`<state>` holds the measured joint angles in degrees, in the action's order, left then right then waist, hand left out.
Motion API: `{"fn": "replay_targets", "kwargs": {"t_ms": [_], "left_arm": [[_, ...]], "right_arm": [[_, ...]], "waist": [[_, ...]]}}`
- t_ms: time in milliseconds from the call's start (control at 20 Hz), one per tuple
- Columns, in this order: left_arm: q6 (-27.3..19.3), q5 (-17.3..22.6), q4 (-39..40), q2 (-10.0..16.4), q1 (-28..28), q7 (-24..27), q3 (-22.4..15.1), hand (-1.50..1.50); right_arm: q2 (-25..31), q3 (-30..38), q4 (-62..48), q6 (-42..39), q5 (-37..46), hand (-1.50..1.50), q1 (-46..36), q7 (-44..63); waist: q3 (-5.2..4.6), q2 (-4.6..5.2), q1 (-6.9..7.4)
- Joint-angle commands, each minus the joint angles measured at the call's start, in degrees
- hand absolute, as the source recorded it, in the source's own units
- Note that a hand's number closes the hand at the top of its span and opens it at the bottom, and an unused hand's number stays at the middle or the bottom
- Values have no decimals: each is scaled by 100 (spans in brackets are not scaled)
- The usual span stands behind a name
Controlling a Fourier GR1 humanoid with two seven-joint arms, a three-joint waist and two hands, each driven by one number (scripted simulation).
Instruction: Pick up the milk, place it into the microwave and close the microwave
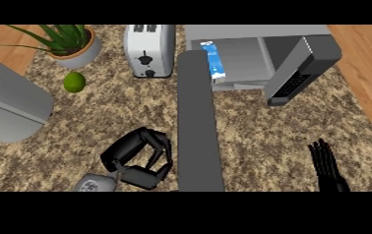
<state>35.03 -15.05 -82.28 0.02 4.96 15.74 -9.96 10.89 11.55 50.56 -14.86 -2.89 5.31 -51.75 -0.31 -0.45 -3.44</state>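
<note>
On my feed the counter [254, 125] goes like this, left to right: potted plant [76, 51] in the back left corner, and a round green fruit [73, 81] just in front of it. Down near the front edge is the left robot hand [131, 149], fingers curled in, with nothing in them that I can see. The toaster [149, 48] sits at the back edge, a bit left of the middle. The long grey microwave door runs up from the front edge to the microwave's mouth. The milk [213, 63], a blue and white carton, stands upright inside the microwave [247, 34] at the left side of the opening, right beside the end of that door. The microwave door [299, 73] hangs open, swung out toward the front edge. The right robot hand [328, 166] rests at the front right, fingers straight and pointing up, not holding anything.
</note>
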Motion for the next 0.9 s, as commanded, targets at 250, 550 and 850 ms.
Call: {"fn": "replay_targets", "kwargs": {"t_ms": [250,550,850], "left_arm": [[-1439,157,1148,-2,586,685,-1711,150],[-2436,899,1842,-1,868,348,-3010,150],[-3872,1682,1627,1,1447,-219,-4356,150]], "right_arm": [[428,-90,2545,-1056,-912,-150,1542,447],[553,-477,3864,-1459,-1348,-150,2229,790],[746,-672,4689,-1565,-1900,-150,2218,1456]], "waist": [[9,41,80],[3,66,-80],[7,73,-134]]}}
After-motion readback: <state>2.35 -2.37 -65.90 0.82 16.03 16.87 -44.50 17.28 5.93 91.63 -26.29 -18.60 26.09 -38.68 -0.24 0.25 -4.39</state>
